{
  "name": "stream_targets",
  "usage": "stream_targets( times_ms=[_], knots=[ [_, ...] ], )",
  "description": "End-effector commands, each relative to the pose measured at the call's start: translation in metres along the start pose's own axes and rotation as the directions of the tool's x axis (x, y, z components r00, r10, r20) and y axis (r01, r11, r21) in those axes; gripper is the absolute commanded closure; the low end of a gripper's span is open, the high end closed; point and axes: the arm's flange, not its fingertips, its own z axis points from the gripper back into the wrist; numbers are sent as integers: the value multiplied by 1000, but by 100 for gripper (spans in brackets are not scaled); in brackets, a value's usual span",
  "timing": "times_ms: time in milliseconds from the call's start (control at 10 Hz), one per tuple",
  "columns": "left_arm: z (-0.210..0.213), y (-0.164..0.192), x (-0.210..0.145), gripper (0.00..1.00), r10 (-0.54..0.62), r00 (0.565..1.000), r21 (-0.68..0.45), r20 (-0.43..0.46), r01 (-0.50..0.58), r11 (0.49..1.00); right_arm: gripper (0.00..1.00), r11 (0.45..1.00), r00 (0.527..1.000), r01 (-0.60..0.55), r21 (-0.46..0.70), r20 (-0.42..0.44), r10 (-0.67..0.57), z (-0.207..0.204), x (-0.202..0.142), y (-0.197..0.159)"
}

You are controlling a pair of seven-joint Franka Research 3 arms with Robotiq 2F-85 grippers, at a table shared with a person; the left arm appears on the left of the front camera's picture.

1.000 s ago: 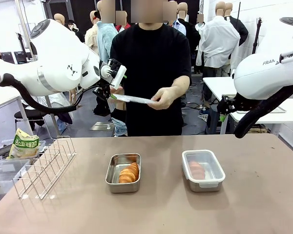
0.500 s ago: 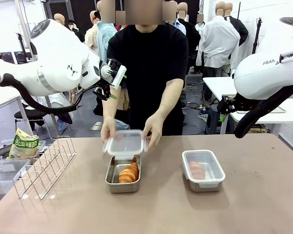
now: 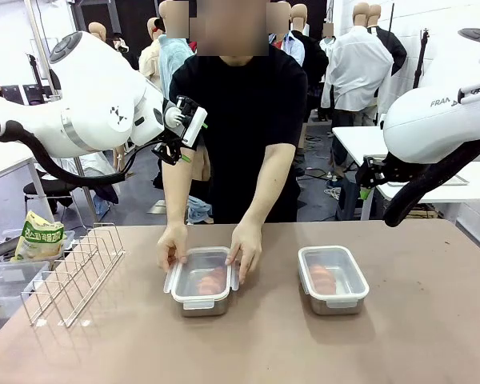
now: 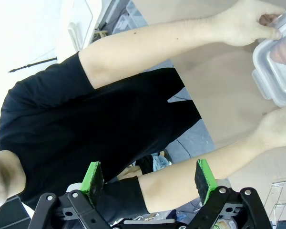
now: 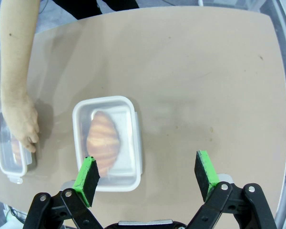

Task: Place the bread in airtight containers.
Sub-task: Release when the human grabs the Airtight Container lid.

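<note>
Your left end effector (image 4: 148, 177): jaws spread, nothing between, held high off tabletop (image 3: 400, 336). Ahead of it, person's two hands (image 3: 245, 254) press lid onto left container (image 3: 201, 282), bread (image 3: 210, 282) inside.

Your right end effector (image 5: 146, 175): jaws spread, empty, looking down. Just ahead, nearer its left finger, second container (image 5: 109, 141), lid on, roll (image 5: 103, 137) visible through it.

Wire rack (image 3: 74, 272) at tabletop's left edge.

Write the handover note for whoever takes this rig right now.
Left gripper: open, empty, raised off the table.
Right gripper: open, empty, raised above the right container.
Right container: bread inside, lid on.
Left container: bread inside; the person's hands are pressing its lid down.
Left to do: confirm the left lid is clipped shut.
</note>
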Motion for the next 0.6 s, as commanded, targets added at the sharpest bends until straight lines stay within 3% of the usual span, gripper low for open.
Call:
stream_targets(
  times_ms=[0,500],
  knots=[
    [1,1,-1,0,-1,1000,6,-4,1,1000,0,1000,1000,1,2,-3,-1,-1,0,-1],
    [1,1,-1,0,-1,1000,6,-4,1,1000,0,1000,1000,1,2,-3,-1,-1,0,-1]
  ],
)
